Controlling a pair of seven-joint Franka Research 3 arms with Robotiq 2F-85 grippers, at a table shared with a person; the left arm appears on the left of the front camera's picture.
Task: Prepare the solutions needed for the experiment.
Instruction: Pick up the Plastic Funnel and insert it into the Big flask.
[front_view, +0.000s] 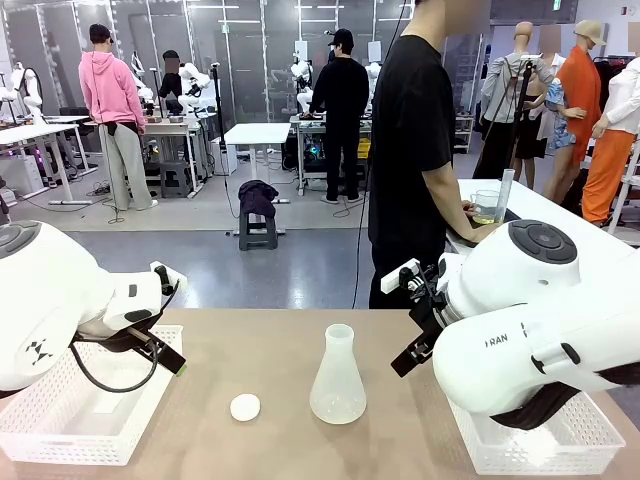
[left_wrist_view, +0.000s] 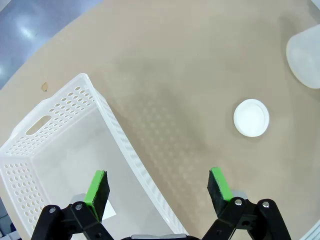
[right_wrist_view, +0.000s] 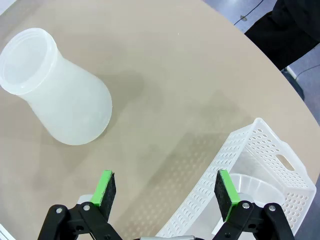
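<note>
While both wrist cams look down on the tan surface, the front cam takes in the far side. A person in black is turned toward a 2nd, white surface at right. On it the solutions, a shallow pale yellow-green layer in a clear beaker, sit beside a tall clear cylinder.

L wrist cam: left pincer released, one green pad over a perforated white basket, the other over bare surface. A round white cap lies just beyond.

R wrist cam: right pincer likewise released, grasping nothing, above the edge of a 2nd basket w/ a round white item inside, too unclear to name.

A frosted conical flask stands upright mid-surface between the arms, the cap near it on the robot's left.

Bkgd: grey floor, white workstations, other people standing at them.
</note>
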